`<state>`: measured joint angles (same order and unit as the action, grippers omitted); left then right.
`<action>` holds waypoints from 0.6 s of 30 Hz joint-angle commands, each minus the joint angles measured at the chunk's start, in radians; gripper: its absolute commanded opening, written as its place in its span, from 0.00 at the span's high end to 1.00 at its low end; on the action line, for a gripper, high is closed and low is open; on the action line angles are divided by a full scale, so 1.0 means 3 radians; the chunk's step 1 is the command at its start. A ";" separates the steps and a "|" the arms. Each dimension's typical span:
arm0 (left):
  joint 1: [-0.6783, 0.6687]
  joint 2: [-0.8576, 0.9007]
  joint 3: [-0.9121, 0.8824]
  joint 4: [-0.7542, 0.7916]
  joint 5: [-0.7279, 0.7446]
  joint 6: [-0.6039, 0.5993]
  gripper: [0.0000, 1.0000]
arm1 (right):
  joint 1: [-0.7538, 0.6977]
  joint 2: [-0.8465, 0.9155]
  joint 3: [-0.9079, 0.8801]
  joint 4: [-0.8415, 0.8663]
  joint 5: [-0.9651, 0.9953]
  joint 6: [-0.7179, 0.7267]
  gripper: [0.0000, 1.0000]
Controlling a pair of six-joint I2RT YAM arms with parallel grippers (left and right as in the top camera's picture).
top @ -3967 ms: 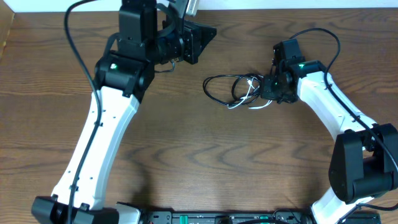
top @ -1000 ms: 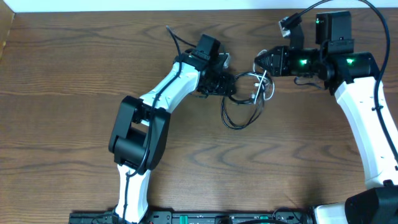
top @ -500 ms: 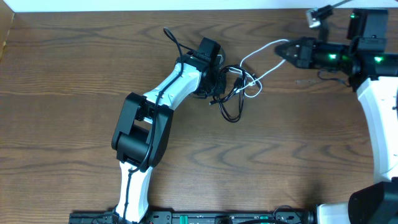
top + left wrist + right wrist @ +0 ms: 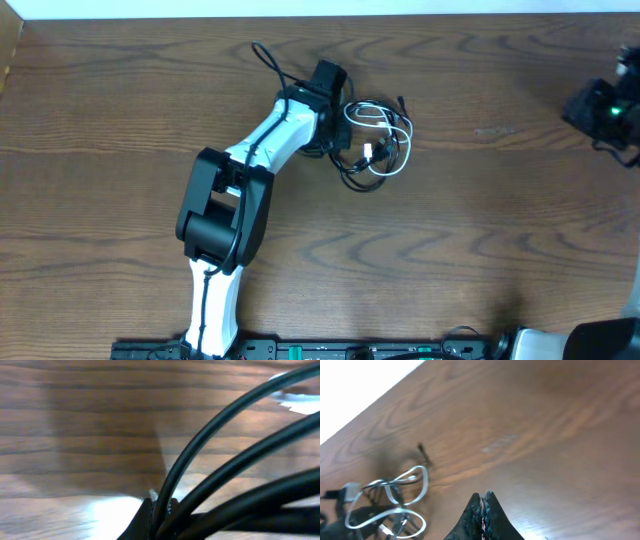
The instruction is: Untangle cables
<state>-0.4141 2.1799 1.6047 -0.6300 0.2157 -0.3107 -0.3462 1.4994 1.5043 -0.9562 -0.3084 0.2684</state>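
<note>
Left gripper (image 4: 159,510): mine, clamped on strands of the black cable (image 4: 353,182), at the left edge of the bundle (image 4: 378,150).
Right gripper (image 4: 482,505): fingers pressed together, empty, backed off to the right edge of the table (image 4: 480,250).
Change: the white cable (image 4: 373,108), stretched rightward half a second ago, has sprung back onto the bundle. I judge the cables still tangled.
Lie: bundle mid-table, long axis roughly far-to-near; a black tip points far-right.
</note>
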 commanded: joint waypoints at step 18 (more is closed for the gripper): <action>0.0029 -0.1480 0.0013 -0.0081 0.0217 0.0323 0.93 | 0.0964 0.0107 0.0046 0.0378 -0.0754 -0.0661 0.40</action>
<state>-0.4072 1.7687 1.5993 -0.6514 0.2584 -0.2447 -0.0998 1.5234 1.5043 -0.8562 -0.5064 0.0898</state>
